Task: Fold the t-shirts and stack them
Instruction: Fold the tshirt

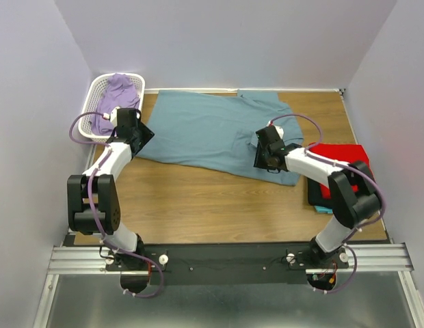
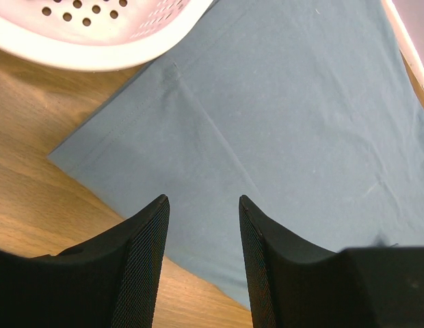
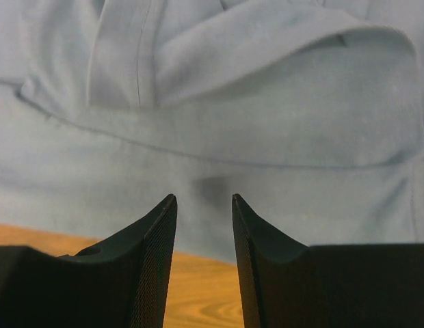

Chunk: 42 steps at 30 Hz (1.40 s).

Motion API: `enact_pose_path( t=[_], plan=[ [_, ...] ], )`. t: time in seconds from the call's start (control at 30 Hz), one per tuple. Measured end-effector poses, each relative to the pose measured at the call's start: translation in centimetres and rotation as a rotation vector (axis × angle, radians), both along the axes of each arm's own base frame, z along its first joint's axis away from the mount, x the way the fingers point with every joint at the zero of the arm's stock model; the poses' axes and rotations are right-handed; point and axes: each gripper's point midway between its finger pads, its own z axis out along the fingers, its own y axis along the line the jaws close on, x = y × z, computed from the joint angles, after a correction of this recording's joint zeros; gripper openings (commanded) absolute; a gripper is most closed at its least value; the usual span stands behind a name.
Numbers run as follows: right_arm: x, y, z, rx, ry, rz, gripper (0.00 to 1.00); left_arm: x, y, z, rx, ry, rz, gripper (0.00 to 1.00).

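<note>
Jaws on both arms stand spread with nothing between them. The left gripper [image 2: 202,199] hangs over the near-left corner of the dusty blue-grey t-shirt [image 1: 212,133], which lies spread across the far half of the wooden table [image 1: 198,205]. In the left wrist view the stitched hem runs diagonally to a corner on the wood, and the white lattice basket [image 2: 96,55] overlaps the shirt's far-left edge. A purple cloth [image 1: 116,92] sits inside the basket.

The right gripper [image 3: 204,198] hovers at the shirt's near-right edge, where cloth meets wood just ahead of its fingertips. A sleeve lies folded over the body beyond it.

The folded red t-shirt [image 1: 338,156] rests on the black cloth at the table's right edge, near the right arm. A wide band of tabletop shows between the blue-grey shirt's near edge and the arm bases.
</note>
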Motion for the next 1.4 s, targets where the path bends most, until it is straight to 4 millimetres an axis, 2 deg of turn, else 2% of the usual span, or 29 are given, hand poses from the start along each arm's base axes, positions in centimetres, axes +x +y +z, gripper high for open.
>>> enact_pose_path(
  t=[0.07, 0.27, 0.53, 0.63, 0.73, 0.8, 0.87, 0.9, 1.03, 1.17, 1.27, 1.3, 1.37, 1.4],
  plan=[
    [1.0, 0.3, -0.8, -0.018, 0.014, -0.006, 0.46, 0.0, 0.0, 0.0, 0.001, -0.001, -0.002, 0.53],
    [5.7, 1.3, -1.5, -0.022, -0.01, -0.039, 0.46, 0.0, 0.0, 0.1, 0.009, -0.001, -0.015, 0.58],
    [9.4, -1.6, -1.5, -0.031, -0.032, -0.132, 0.48, 0.0, -0.2, 1.3, 0.025, -0.029, -0.046, 0.58],
    [10.9, -2.5, -1.2, -0.038, -0.052, -0.156, 0.53, 0.4, -0.3, 2.0, 0.024, -0.045, -0.055, 0.59],
    [12.5, -3.3, -0.9, -0.041, -0.07, -0.178, 0.68, 0.4, -0.5, 2.1, 0.021, -0.048, -0.064, 0.58],
    [13.0, -3.7, -0.9, -0.043, -0.072, -0.186, 0.72, 0.4, -0.6, 2.1, 0.02, -0.048, -0.07, 0.58],
    [13.8, -4.4, -1.0, -0.049, -0.075, -0.195, 0.81, 0.4, -0.6, 2.1, 0.021, -0.048, -0.074, 0.58],
    [14.2, -4.8, -1.0, -0.048, -0.079, -0.203, 0.83, 0.4, -0.6, 2.1, 0.021, -0.048, -0.075, 0.58],
    [15.3, -5.9, -1.2, -0.058, -0.081, -0.216, 0.89, 0.3, -1.0, 2.1, 0.012, -0.049, -0.094, 0.58],
    [15.3, -6.0, -1.0, -0.058, -0.085, -0.215, 0.89, 0.3, -1.1, 2.1, 0.012, -0.049, -0.103, 0.58],
    [14.7, -5.6, -0.2, -0.052, -0.092, -0.204, 0.86, 0.3, -1.1, 2.1, 0.015, -0.048, -0.107, 0.58],
    [14.3, -5.2, 0.6, -0.051, -0.106, -0.197, 0.85, 0.3, -1.0, 2.1, 0.018, -0.049, -0.109, 0.58],
    [14.1, -4.0, 1.9, -0.042, -0.131, -0.176, 0.76, 0.3, -1.0, 2.1, 0.021, -0.048, -0.111, 0.58],
    [13.9, -2.8, 2.7, -0.033, -0.15, -0.155, 0.74, 0.3, -1.0, 2.1, 0.021, -0.048, -0.111, 0.58]
  ],
)
